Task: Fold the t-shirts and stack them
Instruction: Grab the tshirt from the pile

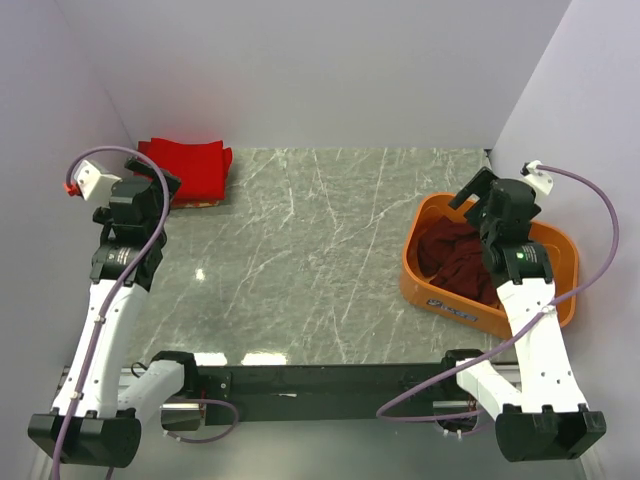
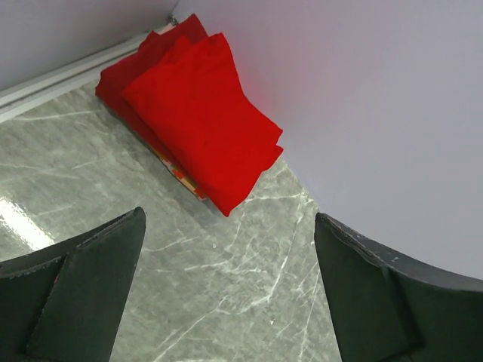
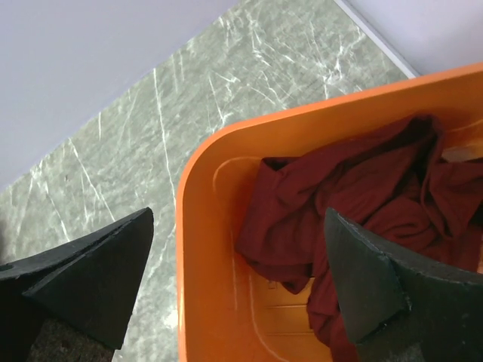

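Fingers (image 2: 90, 286) of the left gripper (image 2: 229, 245) stand wide apart with nothing between them. They hover above the grey, marble-patterned table (image 1: 300, 260) near its far left corner. Just beyond them lies a stack of folded bright red t-shirts (image 2: 200, 121), set close to where the back wall meets the left wall. A thin multicoloured edge (image 2: 183, 175) shows beneath the stack, but what it belongs to cannot be told.

On the right side, the right gripper (image 3: 238, 226) has its fingers (image 3: 377, 286) spread apart as well, holding nothing. It hangs over one rounded corner of an orange plastic basket (image 3: 207, 249), which sits on the table close to the right wall. Inside the basket lies a dark maroon t-shirt (image 3: 355, 188), crumpled and unfolded, heaped in the left part of the basket. Part of the basket's orange floor shows beside the cloth. The red stack and the basket are well apart, at opposite sides of the table.
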